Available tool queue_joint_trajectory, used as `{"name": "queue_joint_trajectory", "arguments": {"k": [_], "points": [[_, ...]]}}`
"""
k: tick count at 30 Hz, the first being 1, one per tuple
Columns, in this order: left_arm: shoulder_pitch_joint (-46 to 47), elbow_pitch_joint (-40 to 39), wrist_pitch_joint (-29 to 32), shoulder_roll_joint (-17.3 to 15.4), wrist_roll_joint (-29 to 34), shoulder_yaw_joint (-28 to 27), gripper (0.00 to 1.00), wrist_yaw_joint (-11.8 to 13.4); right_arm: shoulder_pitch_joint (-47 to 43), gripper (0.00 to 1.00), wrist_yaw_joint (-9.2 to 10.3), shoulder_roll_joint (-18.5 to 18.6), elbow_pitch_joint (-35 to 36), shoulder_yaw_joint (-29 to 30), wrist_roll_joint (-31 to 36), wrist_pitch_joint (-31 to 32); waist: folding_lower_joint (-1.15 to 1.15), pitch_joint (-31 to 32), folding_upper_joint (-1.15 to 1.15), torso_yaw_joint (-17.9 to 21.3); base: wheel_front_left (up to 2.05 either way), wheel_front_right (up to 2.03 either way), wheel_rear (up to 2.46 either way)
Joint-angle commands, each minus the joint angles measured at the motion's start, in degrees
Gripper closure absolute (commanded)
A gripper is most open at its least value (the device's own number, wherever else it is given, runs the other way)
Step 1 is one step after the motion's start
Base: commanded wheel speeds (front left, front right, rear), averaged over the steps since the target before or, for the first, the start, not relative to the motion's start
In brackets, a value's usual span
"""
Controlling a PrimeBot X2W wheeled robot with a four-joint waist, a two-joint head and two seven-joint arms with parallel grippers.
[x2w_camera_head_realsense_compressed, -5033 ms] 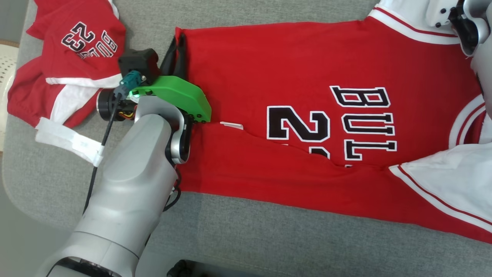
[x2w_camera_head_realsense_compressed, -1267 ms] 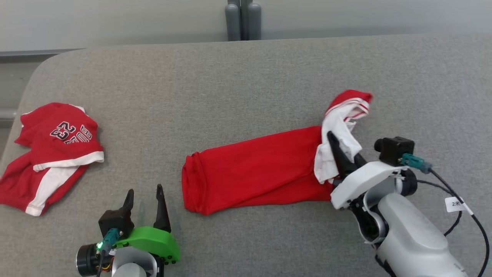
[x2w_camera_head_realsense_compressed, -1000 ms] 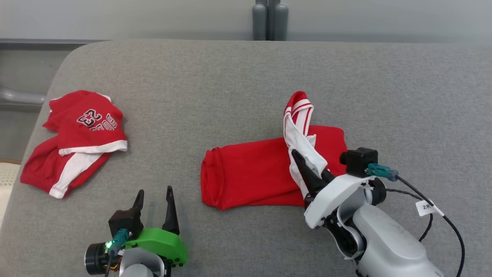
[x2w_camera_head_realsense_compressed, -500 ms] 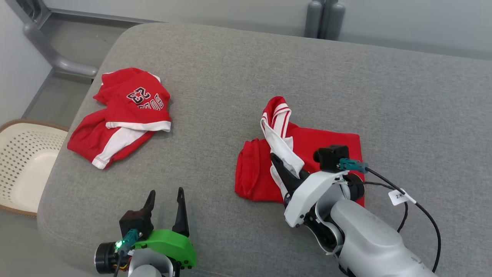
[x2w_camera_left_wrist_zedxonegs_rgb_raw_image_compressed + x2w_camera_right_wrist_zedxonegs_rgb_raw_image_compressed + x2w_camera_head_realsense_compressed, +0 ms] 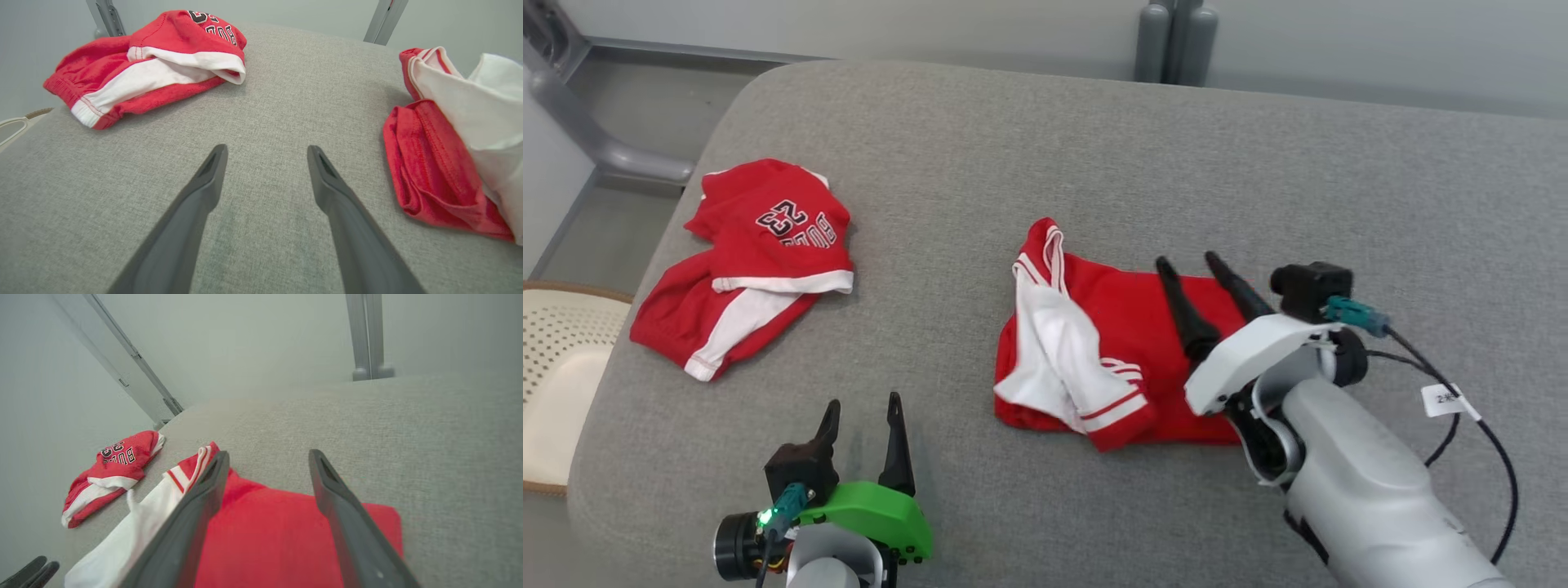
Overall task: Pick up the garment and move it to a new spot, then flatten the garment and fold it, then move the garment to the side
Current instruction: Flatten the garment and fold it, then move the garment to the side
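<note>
Two grippers, both with fingers spread wide and nothing between them. The right gripper (image 5: 1186,259) hovers right of centre over the grey padded table (image 5: 1013,147). Its dark fingers point across the red body of the folded jersey (image 5: 1119,322), and I cannot tell whether they touch the cloth. The left gripper (image 5: 863,400) sits low at the table's near edge, left of centre, over bare upholstery.

The jersey lies about mid-table as a compact red packet. A white, red-striped shoulder section (image 5: 1054,351) is draped loosely over the half nearer the table's left end. A second red garment (image 5: 768,245), printed 23, lies crumpled at that left end. A pale perforated basket (image 5: 556,367) stands just off it, below table level.

Handling, as judged: thin knit, light and limp, with no stiffness of its own. The stacked layers are likely to slide and spill open if lifted by the top ply alone. The best hold is probably a pinch through all layers at the thick folded edge, catching the loose white section too. The fold looks unfinished, and the move aside is not yet made.
</note>
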State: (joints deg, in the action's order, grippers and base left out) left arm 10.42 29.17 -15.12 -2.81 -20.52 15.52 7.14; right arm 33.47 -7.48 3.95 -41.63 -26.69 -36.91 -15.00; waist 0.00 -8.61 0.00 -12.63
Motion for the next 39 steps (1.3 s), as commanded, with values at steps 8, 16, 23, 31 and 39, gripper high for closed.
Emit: {"name": "queue_joint_trajectory", "arguments": {"k": [8, 16, 23, 31, 39], "points": [[1.33, -0.56, -0.02, -0.2, 1.6, -1.49, 0.0, 0.13, -7.51, 0.0, -0.01, -0.28, 5.51, 17.74, 14.07, -0.17, 0.0, 0.89, 0.0, 6.31, 0.0, 0.0, 0.0], [-0.05, -0.81, -0.02, -0.2, 2.58, -3.32, 0.0, 0.26, -14.02, 0.0, 0.0, -0.93, 9.94, 25.7, 22.66, -0.18, 0.0, 1.95, 0.0, 9.99, 0.0, 0.0, 0.0], [-2.05, -1.02, -0.02, -0.2, 3.65, -5.26, 0.0, 0.29, -17.78, 0.0, -0.01, -1.0, 11.67, 25.6, 23.11, -0.18, 0.0, 3.65, 0.0, 12.43, 0.0, 0.0, 0.0], [-3.57, -1.81, -0.02, -0.2, 4.18, -7.14, 0.0, 0.13, -18.84, 0.0, 0.0, -0.99, 12.01, 24.12, 22.11, -0.19, 0.0, 4.47, 0.0, 13.83, 0.0, 0.0, 0.0], [-2.99, -2.21, -0.02, -0.2, 3.85, -6.82, 0.0, 0.01, -18.59, 0.0, -0.01, -1.01, 11.63, 23.29, 21.15, -0.18, 0.0, 3.53, 0.0, 12.68, 0.0, 0.0, 0.0]]}}
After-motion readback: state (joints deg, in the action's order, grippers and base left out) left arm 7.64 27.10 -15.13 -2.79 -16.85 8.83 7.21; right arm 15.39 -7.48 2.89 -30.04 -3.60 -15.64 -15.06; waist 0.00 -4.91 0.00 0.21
